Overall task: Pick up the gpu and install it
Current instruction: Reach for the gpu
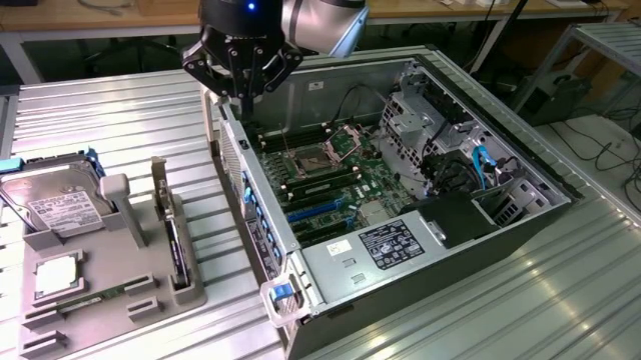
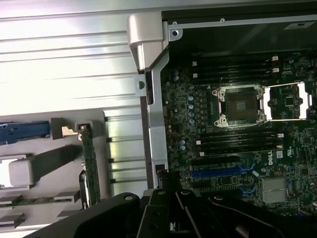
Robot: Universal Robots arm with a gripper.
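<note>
Up high, a black metal pincer (image 1: 245,105) on a grey robot arm (image 1: 320,22). Shut tight, with nothing in it. Hangs right over the tall back wall of a big open computer box (image 1: 401,319). Well apart from the gpu (image 1: 176,240), a thin flat dark card with a pale metal strip at one end. Stands on its long edge in a slot of a grey plastic holder (image 1: 110,330), out on the shiny ribbed metal table (image 1: 120,112), at the exterior view's left of the box. Nothing on top of the card, so open from above. Close beside it in the same holder, a tall grey post (image 1: 115,202) and a silver hard drive with a white label (image 1: 55,202), leaning in its own stand. Lower in the holder, a small square silver chip (image 1: 57,274) lying flat and a slim green memory stick (image 1: 85,302) standing on its long edge. Between the card and the inside of the box, only that back wall with its little blue clips. Inside the box, a green board (image 1: 371,187) with a square chip seat (image 1: 311,161), long black slots, bright blue slots (image 1: 315,210), some blue cables (image 1: 481,169) and a grey power block with a black label (image 1: 391,244) near the front.
</note>
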